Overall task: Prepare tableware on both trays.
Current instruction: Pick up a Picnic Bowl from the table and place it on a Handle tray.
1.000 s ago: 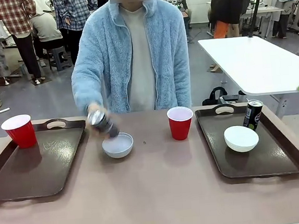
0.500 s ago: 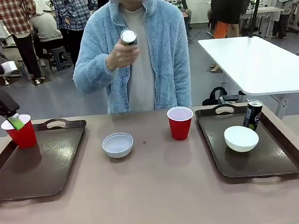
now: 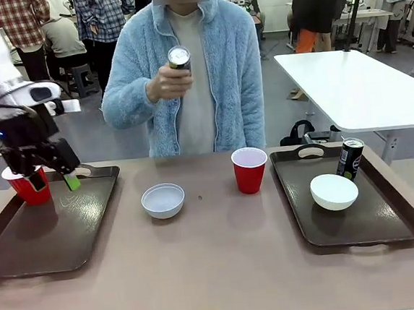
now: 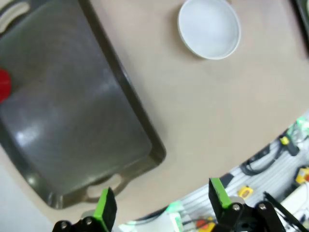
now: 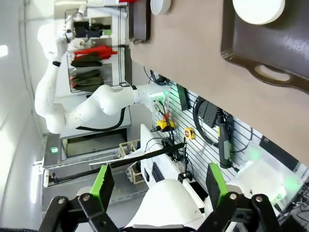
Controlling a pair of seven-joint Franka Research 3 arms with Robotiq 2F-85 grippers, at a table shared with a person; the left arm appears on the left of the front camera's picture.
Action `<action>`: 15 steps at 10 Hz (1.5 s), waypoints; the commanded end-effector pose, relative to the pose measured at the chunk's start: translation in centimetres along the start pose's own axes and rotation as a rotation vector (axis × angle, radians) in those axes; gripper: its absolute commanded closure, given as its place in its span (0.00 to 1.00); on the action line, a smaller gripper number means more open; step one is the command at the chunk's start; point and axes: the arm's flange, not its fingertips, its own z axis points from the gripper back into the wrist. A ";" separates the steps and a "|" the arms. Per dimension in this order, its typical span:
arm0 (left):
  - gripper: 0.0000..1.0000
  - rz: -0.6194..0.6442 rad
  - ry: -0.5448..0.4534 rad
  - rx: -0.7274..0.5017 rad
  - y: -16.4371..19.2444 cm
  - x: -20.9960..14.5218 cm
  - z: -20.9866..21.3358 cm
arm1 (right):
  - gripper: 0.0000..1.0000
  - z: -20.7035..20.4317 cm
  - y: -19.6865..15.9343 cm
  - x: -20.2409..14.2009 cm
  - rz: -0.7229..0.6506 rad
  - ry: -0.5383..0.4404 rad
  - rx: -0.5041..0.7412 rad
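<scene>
The job looks about half done. The right tray [image 3: 376, 221] has the right bowl [image 3: 333, 191] in its middle and the black can [image 3: 350, 158] by its far edge, but no cup. The right cup [image 3: 249, 169] stands on the worktop [image 3: 224, 269], just beside that tray's left rim. The left tray [image 3: 54, 233] has only the left cup [image 3: 20, 190], in its far left corner. The left bowl [image 3: 162, 200] sits on the worktop between the trays. The other can [image 3: 178, 56] is up in the person's hand [image 3: 161, 83], above the worktop's far edge. So I think three things are left to put on: a cup for the right tray, and a bowl and a can for the left one.

I count two trays, two cups, two bowls and two cans.

The left claw [image 3: 53, 181] hangs high over the left tray's near right corner, well apart from the left cup. Its fingers are spread and hold nothing. The right claw [image 5: 159, 183] is spread wide and empty too, well apart from the trays.
</scene>
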 end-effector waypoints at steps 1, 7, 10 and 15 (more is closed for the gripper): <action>0.00 -0.055 -0.014 0.084 -0.5 0.8 -1.6 | 0.00 0.6 0.8 -1.0 0.027 -0.021 0.010; 0.00 -0.155 0.011 0.052 0.6 -14.4 1.0 | 0.00 0.6 0.8 -1.0 0.027 -0.021 0.010; 0.00 -0.141 0.008 0.025 0.8 -14.5 1.4 | 0.00 0.6 0.8 -1.0 0.027 -0.021 0.010; 0.00 -0.136 -0.001 0.016 0.9 -14.5 1.6 | 0.00 0.6 0.8 -1.0 0.027 -0.021 0.010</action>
